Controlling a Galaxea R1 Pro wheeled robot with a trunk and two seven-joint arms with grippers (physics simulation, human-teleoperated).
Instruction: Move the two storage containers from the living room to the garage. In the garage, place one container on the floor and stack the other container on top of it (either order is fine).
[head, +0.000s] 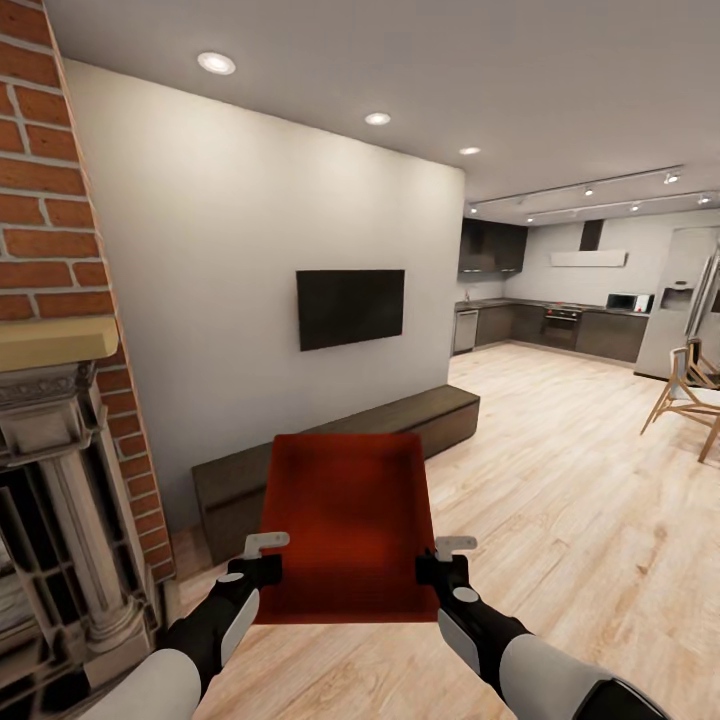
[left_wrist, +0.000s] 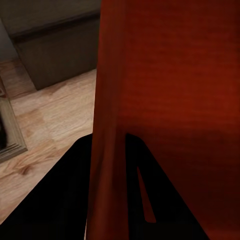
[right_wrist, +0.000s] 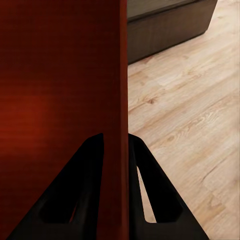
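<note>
Both pairs of jaws are closed thin on the side walls of one storage container (head: 348, 520) — the left gripper (head: 262, 562) pinches its left wall near the corner closest to the robot, and the right gripper (head: 447, 565) pinches the right wall at the matching spot. In the left wrist view the dark fingers (left_wrist: 75, 190) sit on either side of the orange-red wall (left_wrist: 107, 125), one outside and one inside the bin; the right wrist view shows the same, with a finger (right_wrist: 80, 185) against each face of the wall (right_wrist: 123, 100).

The container is held in the air between the two arms, open side up and roughly level, its far end pointing away from the robot towards the long low bench (head: 400, 425). It hangs above the light wood plank floor (head: 560, 520) and touches neither floor nor bench; its far edge overlaps the bench's front face in the head view.

Around it is the living room — a white wall with a black TV (head: 350, 307) mounted above the bench, and a red brick fireplace (head: 50, 200) with a pale mantel and carved column at the left. Farther off on the right the room opens to a kitchen (head: 560, 320) with dark cabinets, and a light wooden chair (head: 690, 390) stands at the right edge.
</note>
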